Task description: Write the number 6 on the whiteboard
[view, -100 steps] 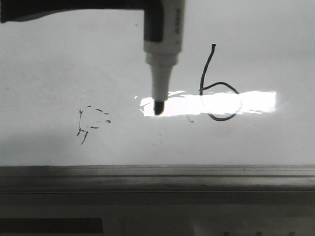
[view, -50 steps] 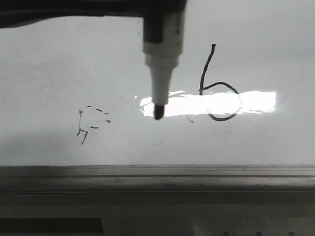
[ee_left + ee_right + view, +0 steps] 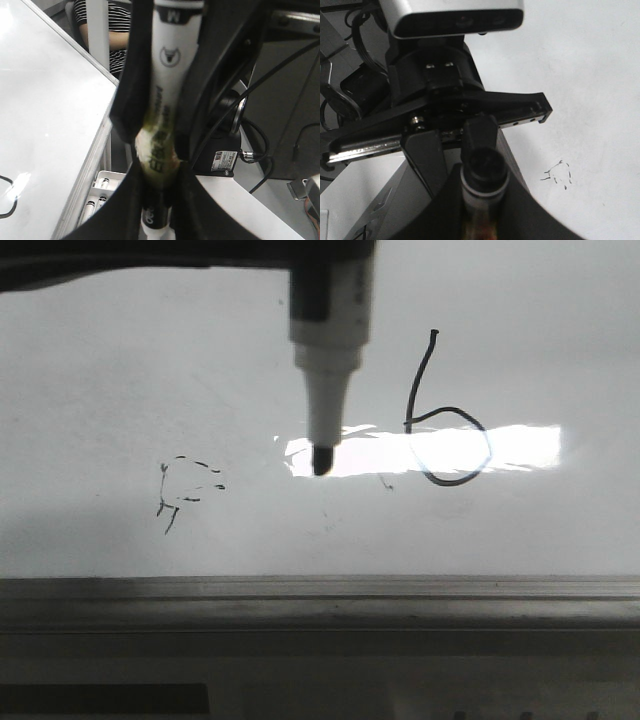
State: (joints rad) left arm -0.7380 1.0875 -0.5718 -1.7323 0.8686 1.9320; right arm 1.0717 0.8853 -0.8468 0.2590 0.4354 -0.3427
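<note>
6 (image 3: 440,410): drawn complete on whiteboard (image 3: 120,350), right of marker (image 3: 325,370).
Marker tip: beside the 6, contact unclear.
Left fingers (image 3: 160,165): clamped on marker.
Right fingers (image 3: 480,210): clamped on a marker.
Remaining: seemingly only withdrawal.

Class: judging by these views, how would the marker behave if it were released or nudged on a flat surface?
The marker has a round, smooth barrel, so it would probably roll. It looks stiff and likely light, being slim plastic. Its glossy surface may be slippery; the left gripper clamps it over a wrapped patch, perhaps for grip.
</note>
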